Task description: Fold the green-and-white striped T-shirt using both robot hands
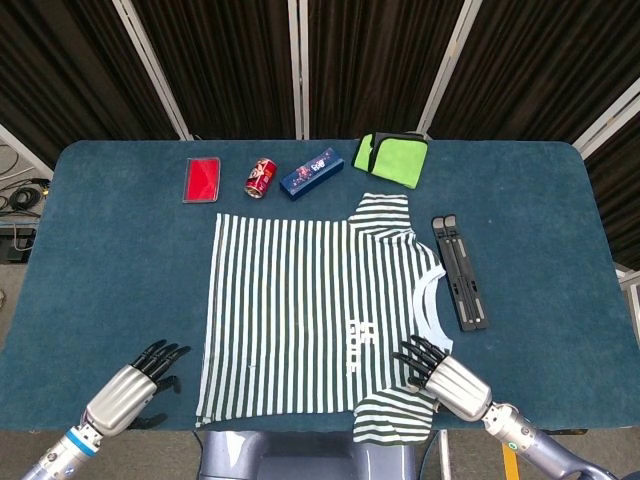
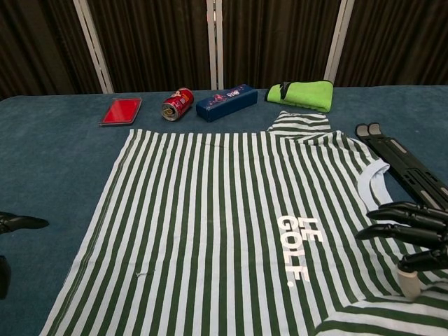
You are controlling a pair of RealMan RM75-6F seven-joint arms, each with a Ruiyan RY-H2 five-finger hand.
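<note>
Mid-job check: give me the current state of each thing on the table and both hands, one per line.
striped T-shirt: spread flat, unfolded, print up
left hand: open, fingers apart, beside the shirt's hem
right hand: open, over the shirt near the collar
red can: lying on its side
green cloth: folded
black stand: collapsed flat

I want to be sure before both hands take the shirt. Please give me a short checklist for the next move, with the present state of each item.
1. T-shirt lies flat and spread out: ok.
2. Right hand over the near sleeve by the collar, holding nothing: ok.
3. Left hand at the hem: not ok, it is beside the shirt, over bare table.
4. Black stand off the cloth: ok, it lies beside the collar.
5. Can, blue case, red card, green cloth beyond the shirt: ok.
</note>
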